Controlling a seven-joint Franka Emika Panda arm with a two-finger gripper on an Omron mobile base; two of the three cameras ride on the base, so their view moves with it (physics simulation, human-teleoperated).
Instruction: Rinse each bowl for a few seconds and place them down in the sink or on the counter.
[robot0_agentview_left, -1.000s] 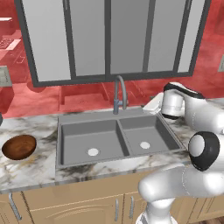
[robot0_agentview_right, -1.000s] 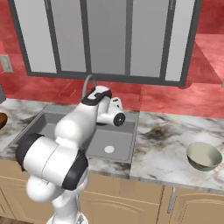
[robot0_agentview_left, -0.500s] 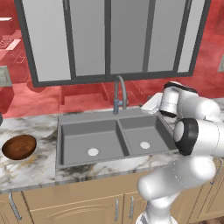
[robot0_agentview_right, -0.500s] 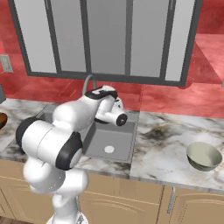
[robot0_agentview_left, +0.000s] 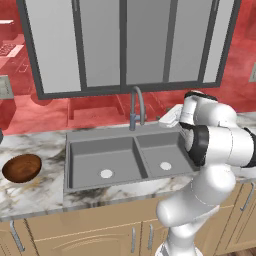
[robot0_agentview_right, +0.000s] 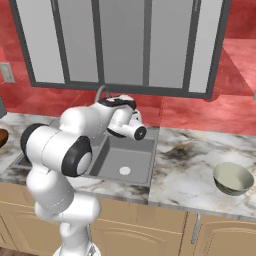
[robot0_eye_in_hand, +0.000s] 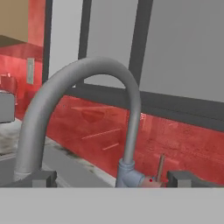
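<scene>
The dark reddish-brown bowl (robot0_agentview_left: 22, 168) sits upright on the counter (robot0_agentview_left: 42, 195) left of the sink (robot0_agentview_left: 100, 150). At the counter's right end rests the pale greenish-beige bowl (robot0_agentview_right: 232, 178), also upright. My gripper (robot0_agentview_left: 164, 120) hovers above the right basin's back rim, just right of the curved grey faucet (robot0_agentview_left: 136, 106). In the hand view the gripper (robot0_eye_in_hand: 111, 179) is open, its fingertips (robot0_eye_in_hand: 41, 178) wide apart and holding nothing, with the faucet (robot0_eye_in_hand: 83, 83) close ahead and its base and small handle (robot0_eye_in_hand: 160, 167) between them further off.
A red backsplash and a dark-framed window (robot0_agentview_left: 125, 45) rise behind the sink. My own arm (robot0_agentview_right: 65, 145) stands over the left part of the sink in the right base view. Light wooden cabinets (robot0_agentview_right: 150, 230) run below the counter.
The hand has swung left over the right basin toward the faucet, and the arm has folded closer in. Both bowls stay where they were.
</scene>
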